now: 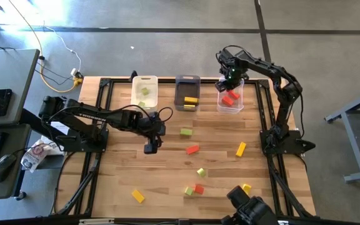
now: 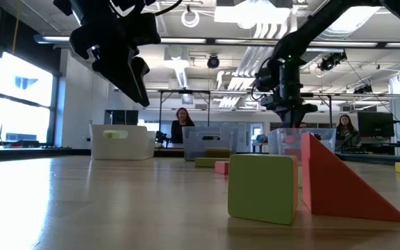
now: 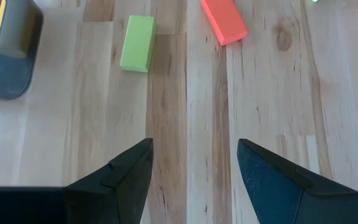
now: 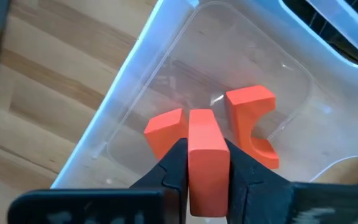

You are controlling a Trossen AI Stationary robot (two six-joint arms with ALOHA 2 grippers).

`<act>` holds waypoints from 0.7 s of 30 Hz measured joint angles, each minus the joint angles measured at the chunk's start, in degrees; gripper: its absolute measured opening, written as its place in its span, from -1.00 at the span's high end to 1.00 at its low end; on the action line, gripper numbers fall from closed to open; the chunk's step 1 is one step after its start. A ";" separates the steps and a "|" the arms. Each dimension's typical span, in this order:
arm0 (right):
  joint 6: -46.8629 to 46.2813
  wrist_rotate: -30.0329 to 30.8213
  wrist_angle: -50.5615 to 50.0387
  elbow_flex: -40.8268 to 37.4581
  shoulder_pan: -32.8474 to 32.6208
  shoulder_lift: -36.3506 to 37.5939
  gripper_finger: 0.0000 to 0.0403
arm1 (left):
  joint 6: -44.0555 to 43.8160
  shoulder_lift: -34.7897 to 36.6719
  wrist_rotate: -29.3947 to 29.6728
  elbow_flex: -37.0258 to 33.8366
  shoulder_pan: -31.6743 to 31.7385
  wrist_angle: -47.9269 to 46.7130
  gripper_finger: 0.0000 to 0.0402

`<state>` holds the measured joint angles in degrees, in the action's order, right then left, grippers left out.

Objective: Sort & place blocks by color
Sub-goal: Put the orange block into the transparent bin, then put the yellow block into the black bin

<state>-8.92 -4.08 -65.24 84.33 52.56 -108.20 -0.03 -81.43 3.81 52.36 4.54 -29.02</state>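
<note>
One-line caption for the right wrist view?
Right gripper holds a red rectangular block above the clear plastic bin, two red blocks inside.

pale wood-plank table (image 1: 167, 172), smooth; clear glossy plastic bin (image 4: 135, 81); matt red block (image 4: 207, 149).

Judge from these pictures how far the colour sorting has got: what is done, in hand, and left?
Done: green blocks lie in the white bin, yellow in the grey bin, red in the clear bin. In hand: the right gripper holds a red block over the clear bin. Left: about eight blocks on the table, including a green bar ahead of the open left gripper.
</note>
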 joint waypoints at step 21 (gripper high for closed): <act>-0.80 9.79 -0.70 0.00 -4.17 0.09 0.24 | 0.20 0.00 0.00 0.00 0.00 -0.07 -0.09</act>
<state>-9.72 5.72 -65.93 84.33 48.39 -108.12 0.16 -81.43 3.81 52.36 4.54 -29.08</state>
